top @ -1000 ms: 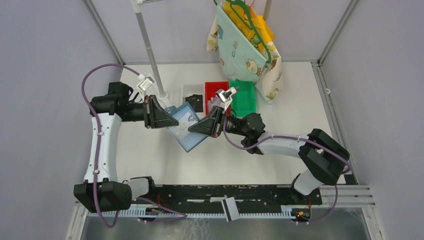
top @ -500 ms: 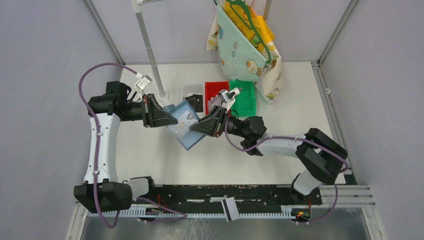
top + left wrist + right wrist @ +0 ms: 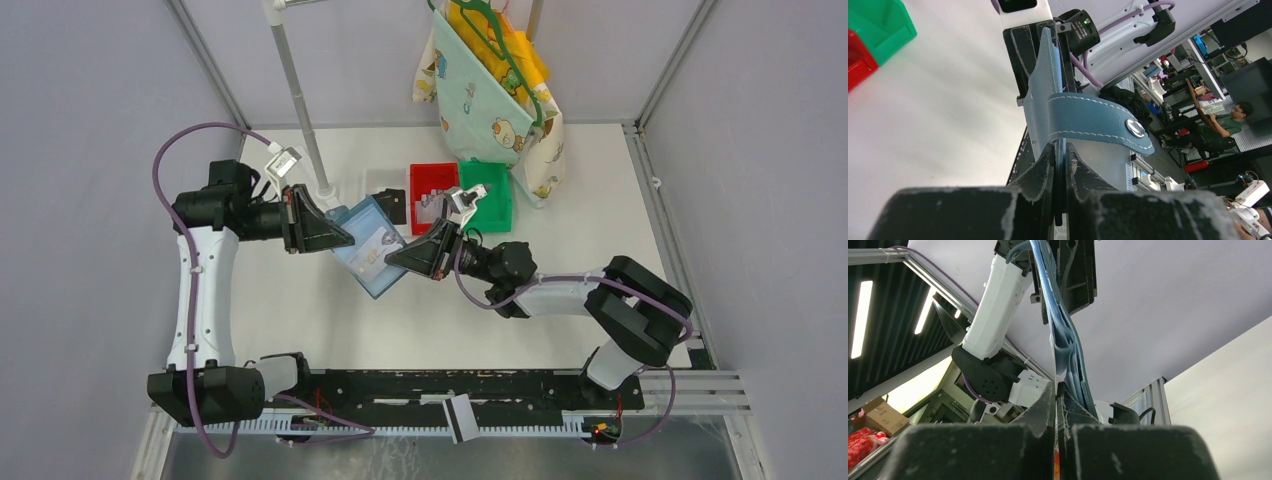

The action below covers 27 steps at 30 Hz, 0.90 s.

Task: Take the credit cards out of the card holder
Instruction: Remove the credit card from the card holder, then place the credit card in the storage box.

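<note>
The teal-blue card holder (image 3: 362, 262) hangs open above the table between my two grippers. My left gripper (image 3: 348, 240) is shut on the holder's left edge; in the left wrist view its jaws (image 3: 1060, 146) pinch the edge just below the snap tab (image 3: 1098, 122). My right gripper (image 3: 393, 260) is at the holder's right side. In the right wrist view it (image 3: 1056, 385) is shut on a thin pale credit card edge beside the blue pocket layers (image 3: 1064, 342). A pale credit card (image 3: 373, 240) shows in the pockets from above.
A red bin (image 3: 432, 188) and a green bin (image 3: 487, 196) stand behind the holder, with black flat pieces (image 3: 388, 206) beside them. A white pole (image 3: 298, 95) rises at the back left. A patterned cloth bag (image 3: 495, 95) hangs at the back.
My right arm has drawn back a little to the right and nearer, still gripping. My left arm has risen slightly. The holder stays between them.
</note>
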{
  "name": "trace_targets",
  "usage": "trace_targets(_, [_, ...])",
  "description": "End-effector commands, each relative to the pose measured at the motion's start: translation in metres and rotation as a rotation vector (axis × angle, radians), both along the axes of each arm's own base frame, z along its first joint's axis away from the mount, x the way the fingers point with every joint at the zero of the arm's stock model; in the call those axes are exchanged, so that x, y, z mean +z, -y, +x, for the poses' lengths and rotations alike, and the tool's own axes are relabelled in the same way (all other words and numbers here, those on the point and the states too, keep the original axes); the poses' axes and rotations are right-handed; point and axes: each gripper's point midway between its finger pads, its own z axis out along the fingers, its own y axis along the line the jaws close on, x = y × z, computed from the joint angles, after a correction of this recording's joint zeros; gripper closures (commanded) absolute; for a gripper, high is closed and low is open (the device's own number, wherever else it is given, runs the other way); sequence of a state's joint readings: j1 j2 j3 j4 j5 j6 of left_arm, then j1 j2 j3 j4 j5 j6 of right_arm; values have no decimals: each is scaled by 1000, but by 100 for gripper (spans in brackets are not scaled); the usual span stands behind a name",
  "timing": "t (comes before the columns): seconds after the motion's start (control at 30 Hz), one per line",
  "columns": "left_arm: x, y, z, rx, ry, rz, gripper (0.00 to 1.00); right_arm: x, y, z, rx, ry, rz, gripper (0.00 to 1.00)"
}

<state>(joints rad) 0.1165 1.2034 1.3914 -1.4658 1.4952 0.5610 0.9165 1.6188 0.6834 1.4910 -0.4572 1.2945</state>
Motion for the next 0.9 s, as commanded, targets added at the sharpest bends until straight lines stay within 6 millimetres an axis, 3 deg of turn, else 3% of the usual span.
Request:
trace_targets(0.0, [24, 2, -4, -17, 64, -61, 98, 20, 12, -13, -10, 74, 58, 100])
trace_targets(0.13, [26, 1, -3, -12, 69, -55, 98, 19, 12, -15, 0, 85, 43, 100])
trace_targets(0.33, [32, -1, 1, -1, 124, -23, 98, 0, 19, -23, 5, 123, -60, 100])
trace_targets(0.6, [43, -3, 5, 16, 232, 36, 98, -24, 66, -10, -78, 148, -183, 100])
trace_targets(0.73, [46, -4, 3, 24, 323, 68, 98, -43, 84, 19, -154, 153, -311, 100])
trace_targets(0.87, [46, -1, -18, 4, 578, 101, 98, -67, 95, 64, -279, 193, -535, 100])
